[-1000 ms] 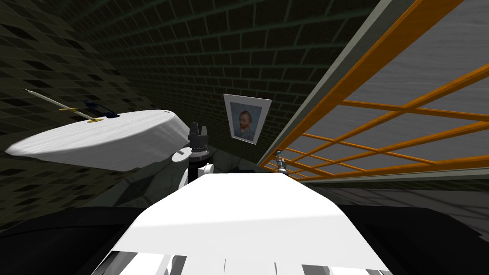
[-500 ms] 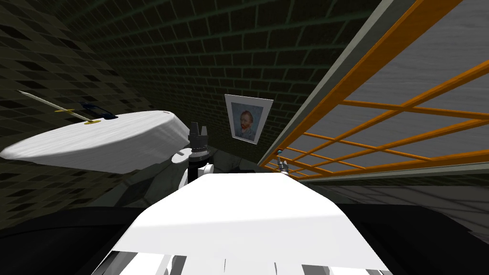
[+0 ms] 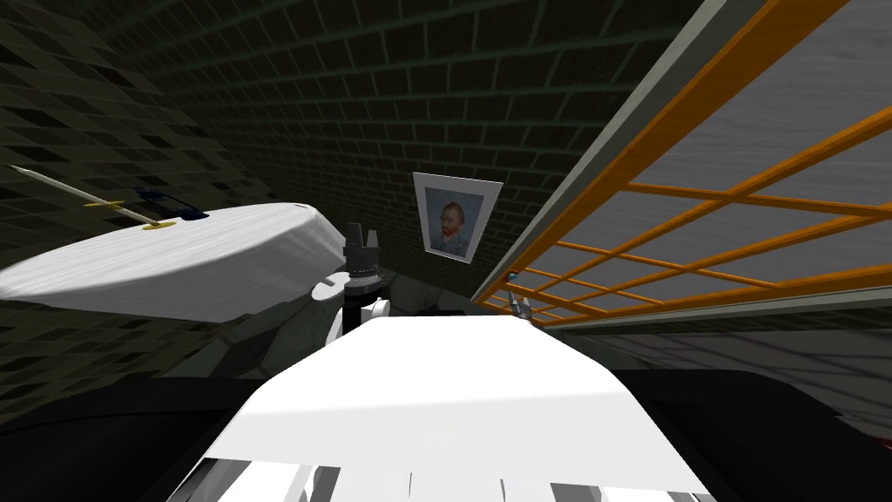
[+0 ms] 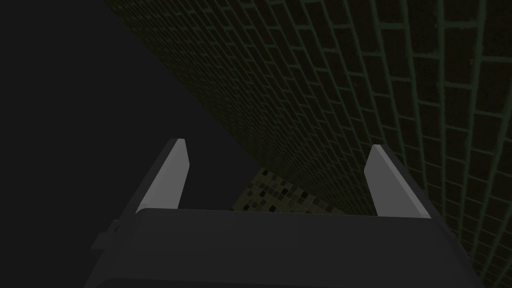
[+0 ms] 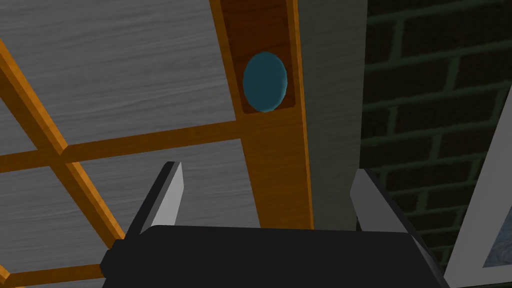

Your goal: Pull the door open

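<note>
White oval slab (image 3: 187, 266) w/ thin pale rod (image 3: 78, 193) & dark-blue obj. (image 3: 172, 204) at its far edge.

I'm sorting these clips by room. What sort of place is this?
Probably a bathroom, though I can't be sure: dark brick-patterned walls, a white tub-like basin with gold fittings, and an orange-framed door beside a framed portrait.

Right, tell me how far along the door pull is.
Done: the right gripper, open, faces the door with the teal knob just ahead. In hand: the reach for the knob; nothing is gripped. Left: grip it and pull the door open. The left gripper is open, idle.
</note>
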Motion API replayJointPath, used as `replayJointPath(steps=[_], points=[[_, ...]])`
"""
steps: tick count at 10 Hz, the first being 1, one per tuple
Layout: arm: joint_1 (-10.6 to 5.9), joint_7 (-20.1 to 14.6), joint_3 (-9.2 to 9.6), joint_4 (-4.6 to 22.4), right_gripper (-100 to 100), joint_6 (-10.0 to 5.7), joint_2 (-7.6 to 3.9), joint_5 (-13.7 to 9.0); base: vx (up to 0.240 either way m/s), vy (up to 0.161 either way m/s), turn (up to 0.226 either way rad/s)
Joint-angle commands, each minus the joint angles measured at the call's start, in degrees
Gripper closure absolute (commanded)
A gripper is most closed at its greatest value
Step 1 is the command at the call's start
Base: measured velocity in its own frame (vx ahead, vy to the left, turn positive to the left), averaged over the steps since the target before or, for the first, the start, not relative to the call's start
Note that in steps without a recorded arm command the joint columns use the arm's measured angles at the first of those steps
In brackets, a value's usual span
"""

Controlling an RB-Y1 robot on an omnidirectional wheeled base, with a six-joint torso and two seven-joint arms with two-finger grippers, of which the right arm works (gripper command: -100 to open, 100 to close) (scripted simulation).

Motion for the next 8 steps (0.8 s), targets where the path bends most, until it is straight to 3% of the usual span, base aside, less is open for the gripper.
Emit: replayJointPath(steps=[1, 4, 8], points=[[1.03, 1.9, -0.33, -0.6, -100, -0.36, 0.0, 0.7, 0.003, 0.044, -0.031], [0.86, 2.6, -0.54, -0.7, -100, -0.08, 0.12, 0.7, 0.032, 0.017, -0.003], [-0.26, 3.1, -0.88, -0.3, -100, 0.81, 0.13, 0.5, 0.181, -0.076, 0.028]])
